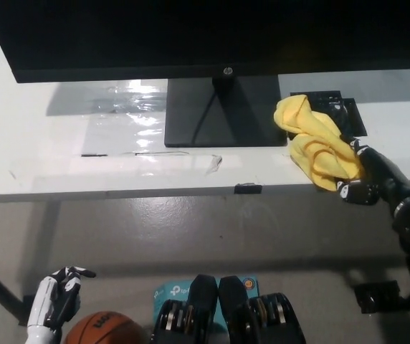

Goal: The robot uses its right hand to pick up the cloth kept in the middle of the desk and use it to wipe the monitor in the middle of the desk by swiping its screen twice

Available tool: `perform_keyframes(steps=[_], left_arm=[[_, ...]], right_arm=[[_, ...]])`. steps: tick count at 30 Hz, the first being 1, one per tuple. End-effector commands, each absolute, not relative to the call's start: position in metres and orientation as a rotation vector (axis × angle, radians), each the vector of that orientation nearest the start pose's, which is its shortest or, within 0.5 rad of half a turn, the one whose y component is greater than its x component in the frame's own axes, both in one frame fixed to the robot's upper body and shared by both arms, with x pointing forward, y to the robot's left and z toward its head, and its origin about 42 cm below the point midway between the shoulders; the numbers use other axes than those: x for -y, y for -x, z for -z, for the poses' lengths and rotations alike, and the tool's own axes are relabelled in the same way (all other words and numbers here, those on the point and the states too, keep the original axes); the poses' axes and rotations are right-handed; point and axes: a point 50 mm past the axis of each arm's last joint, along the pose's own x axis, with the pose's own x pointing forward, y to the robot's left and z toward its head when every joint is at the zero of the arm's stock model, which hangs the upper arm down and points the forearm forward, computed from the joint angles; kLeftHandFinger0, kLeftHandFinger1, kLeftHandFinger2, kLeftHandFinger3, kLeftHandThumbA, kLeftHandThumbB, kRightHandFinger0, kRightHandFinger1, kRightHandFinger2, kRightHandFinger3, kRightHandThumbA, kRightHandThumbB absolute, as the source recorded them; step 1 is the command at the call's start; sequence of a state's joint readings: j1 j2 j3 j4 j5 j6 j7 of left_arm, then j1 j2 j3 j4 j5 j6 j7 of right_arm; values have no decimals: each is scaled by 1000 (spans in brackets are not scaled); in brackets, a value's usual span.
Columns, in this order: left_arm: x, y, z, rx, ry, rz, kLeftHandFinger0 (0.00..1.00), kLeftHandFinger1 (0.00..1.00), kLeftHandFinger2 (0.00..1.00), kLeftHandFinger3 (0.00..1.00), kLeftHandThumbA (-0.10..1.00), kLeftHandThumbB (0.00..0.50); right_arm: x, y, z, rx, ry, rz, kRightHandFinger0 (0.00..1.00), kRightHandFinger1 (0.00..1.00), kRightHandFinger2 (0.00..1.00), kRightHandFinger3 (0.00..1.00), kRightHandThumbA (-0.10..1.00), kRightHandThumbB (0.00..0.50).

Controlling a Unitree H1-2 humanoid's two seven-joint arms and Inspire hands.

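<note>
One cloth [321,151] sits at the desk [62,165] edge right of the monitor [191,36] stand, my right hand [363,175] touching its corner, grip unclear, so I'd scoop deeper first.

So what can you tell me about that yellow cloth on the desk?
The yellow cloth is soft-looking fabric, bunched up in rumpled folds rather than spread flat. It lies on the white desk near the front edge, just right of the monitor's black stand, with its upper end lying over a small black flat thing. The robot's black right hand is at its lower right side, touching the edge. Whether the hand grips it is unclear.
</note>
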State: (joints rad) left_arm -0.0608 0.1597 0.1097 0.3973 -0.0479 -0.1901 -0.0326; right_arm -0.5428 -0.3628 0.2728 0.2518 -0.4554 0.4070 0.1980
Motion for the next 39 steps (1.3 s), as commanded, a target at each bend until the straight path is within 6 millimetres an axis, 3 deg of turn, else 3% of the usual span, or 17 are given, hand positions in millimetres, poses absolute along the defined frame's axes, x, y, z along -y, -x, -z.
perform_keyframes(steps=[1,7,8,10,13,14,15,16,17,20,23,26,30,32,33,35,39], left_arm=[[-304,-290,-38,-80,-113,-77,0,0,0,0,635,500],[-302,-292,-39,-83,-94,-79,0,0,0,0,635,500],[-301,-292,-39,-83,-89,-79,0,0,0,0,633,500],[-301,-293,-39,-81,-83,-79,0,0,0,0,635,500],[-302,-292,-38,-81,-99,-76,0,0,0,0,663,500],[-302,-292,-38,-83,-97,-79,0,0,0,0,666,500],[-302,-292,-38,-83,-94,-81,0,0,0,0,668,500],[-302,-292,-38,-80,-92,-79,0,0,0,0,669,500],[-302,-292,-37,-79,-89,-77,0,0,0,0,671,500],[-302,-293,-37,-81,-91,-72,0,0,0,0,688,500],[-302,-292,-38,-61,-144,-51,0,0,0,0,741,500],[-304,-291,-38,-71,-153,-44,0,0,0,0,732,500],[-303,-291,-39,-75,-154,-45,0,0,0,0,747,500],[-302,-291,-39,-74,-148,-45,0,0,0,0,755,500],[-302,-291,-39,-76,-141,-43,0,0,0,0,756,500],[-302,-291,-38,-79,-133,-41,0,0,0,0,778,500],[-304,-287,-37,-80,-154,-44,0,0,0,0,835,500]], right_arm=[[230,-457,-216,-87,915,-209,1000,1000,1000,1000,428,299],[231,-457,-209,-137,936,-236,1000,1000,1000,1000,284,259],[234,-455,-205,-144,941,-233,1000,1000,1000,1000,319,161],[235,-454,-204,-144,948,-231,1000,1000,1000,1000,322,158],[242,-455,-198,-112,961,-238,1000,1000,1000,1000,231,1],[244,-455,-197,-91,984,-234,985,1000,1000,1000,163,0],[245,-456,-196,-62,1033,-219,657,707,697,1000,80,0],[245,-456,-195,-50,1056,-208,426,608,727,1000,-38,0],[245,-456,-192,-11,1108,-181,236,417,553,1000,-94,0],[245,-455,-187,11,1236,-138,75,314,462,1000,-100,0],[244,-457,-176,41,1397,-111,4,225,279,434,-100,49],[245,-454,-169,62,1398,-65,0,135,179,449,-100,22],[246,-454,-162,122,1364,-4,0,102,253,177,-100,0],[245,-454,-163,128,1358,7,0,121,361,216,-100,0],[244,-454,-163,111,1352,4,0,147,401,495,-100,30],[244,-454,-165,93,1339,-9,0,158,431,320,-100,74],[240,-453,-165,74,1258,-8,0,172,428,357,-100,62]])
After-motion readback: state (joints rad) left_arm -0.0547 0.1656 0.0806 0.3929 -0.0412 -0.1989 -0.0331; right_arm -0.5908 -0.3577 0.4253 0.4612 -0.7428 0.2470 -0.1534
